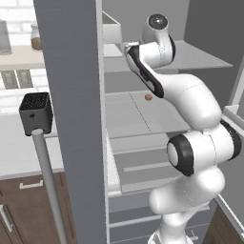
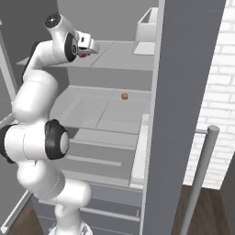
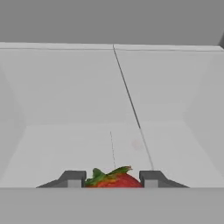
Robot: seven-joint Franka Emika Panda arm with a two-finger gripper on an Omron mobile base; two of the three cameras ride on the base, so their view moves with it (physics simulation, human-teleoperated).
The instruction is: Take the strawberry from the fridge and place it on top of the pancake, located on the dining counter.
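The strawberry [image 3: 114, 178], red with a green leafy top, sits between my two dark fingertips [image 3: 73, 178]. My gripper [image 3: 112, 179] is shut on it. In the right base view the gripper [image 2: 88, 45] reaches into the open grey fridge [image 2: 183, 92] at the level of the upper shelf [image 2: 114, 57], with a speck of red, the strawberry [image 2: 82, 54], under the hand. In the left base view my own arm hides the hand inside the fridge [image 1: 71, 119]. The pancake and the dining counter are out of view.
A small orange-brown item [image 1: 148, 96] [image 2: 124, 96] lies on the middle shelf. A white bin [image 1: 112, 29] [image 2: 148, 27] is on the inside of the open door, near the top shelf. The open door's bar handle [image 1: 47, 181] [image 2: 202, 170] stands close by. A black toaster [image 1: 35, 112] sits on the counter to the left.
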